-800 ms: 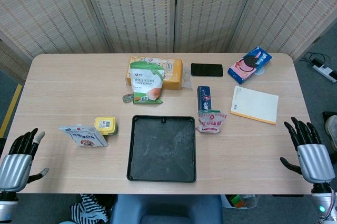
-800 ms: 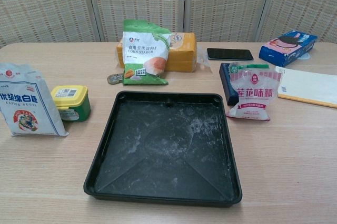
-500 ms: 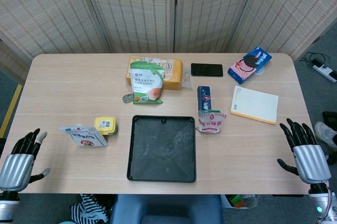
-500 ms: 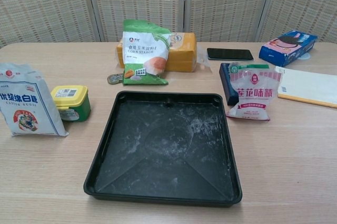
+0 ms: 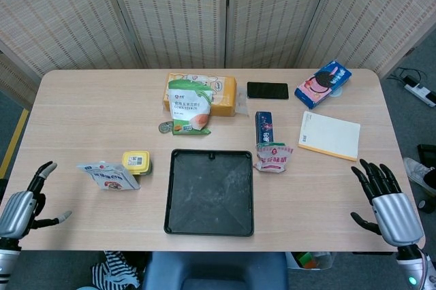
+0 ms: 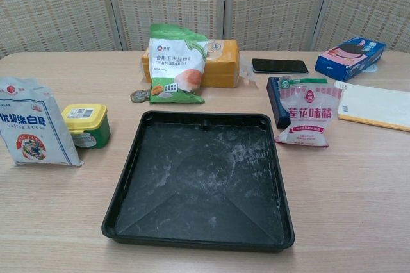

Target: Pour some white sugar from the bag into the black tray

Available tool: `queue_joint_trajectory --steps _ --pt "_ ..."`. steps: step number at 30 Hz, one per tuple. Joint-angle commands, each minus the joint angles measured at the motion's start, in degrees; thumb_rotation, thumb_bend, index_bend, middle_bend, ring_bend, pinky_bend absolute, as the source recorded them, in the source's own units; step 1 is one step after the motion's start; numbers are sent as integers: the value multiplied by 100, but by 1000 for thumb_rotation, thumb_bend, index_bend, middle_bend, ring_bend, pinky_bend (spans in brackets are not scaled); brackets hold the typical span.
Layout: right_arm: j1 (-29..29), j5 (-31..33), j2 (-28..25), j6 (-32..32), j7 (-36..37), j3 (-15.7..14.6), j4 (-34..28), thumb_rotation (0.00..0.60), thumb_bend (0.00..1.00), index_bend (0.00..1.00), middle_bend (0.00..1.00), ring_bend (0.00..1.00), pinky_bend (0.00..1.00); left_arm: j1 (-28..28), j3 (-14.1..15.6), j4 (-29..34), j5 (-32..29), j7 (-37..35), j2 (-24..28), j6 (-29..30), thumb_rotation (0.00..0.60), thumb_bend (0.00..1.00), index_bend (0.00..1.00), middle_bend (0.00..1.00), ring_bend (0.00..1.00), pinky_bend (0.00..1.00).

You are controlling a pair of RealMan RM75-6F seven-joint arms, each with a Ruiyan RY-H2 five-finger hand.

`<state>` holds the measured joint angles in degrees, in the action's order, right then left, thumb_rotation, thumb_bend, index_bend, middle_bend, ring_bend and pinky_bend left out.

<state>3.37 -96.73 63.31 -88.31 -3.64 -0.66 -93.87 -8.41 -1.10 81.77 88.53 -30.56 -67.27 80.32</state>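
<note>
Before woven screens, the wooden table [image 5: 82,109] holds the white sugar bag [image 6: 29,124] upright at its left side, beside the yellow tub [image 6: 85,124] and left of the black tray [image 5: 209,191]. Over the last second both hands have shifted only slightly, the left hand [image 5: 20,210] and right hand [image 5: 385,203] empty with fingers spread. The left seems turned more edge-on, so the reach for the bag has likely not begun.

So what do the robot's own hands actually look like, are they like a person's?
Roughly, yes. The left hand and the right hand each have a smooth silver-grey metal shell for the back of the hand, with slim black fingers. The left hand's fingers end in pale grey tips. Only the head view shows them; the arms are barely visible.
</note>
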Motion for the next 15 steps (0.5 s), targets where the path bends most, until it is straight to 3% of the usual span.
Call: queue_joint_trajectory --steps 1,9,15 --pt "-3 -60 -27 -53 53 -16 -3 600 192 0 0 0 0 -361 -108 -1334 -322 -2145 -584 -804 600 170 0 77 935 1000" --pt "24 -124 -57 -42 137 -34 16 600 192 0 0 0 0 -515 96 -2915 -137 -3293 -1476 -1146 600 167 5 87 940 1000" --pt "23 -168 -44 -50 79 -50 4 600 192 0 0 0 0 -627 258 -3738 35 -4374 -1953 -1307 600 162 25 103 946 1000"
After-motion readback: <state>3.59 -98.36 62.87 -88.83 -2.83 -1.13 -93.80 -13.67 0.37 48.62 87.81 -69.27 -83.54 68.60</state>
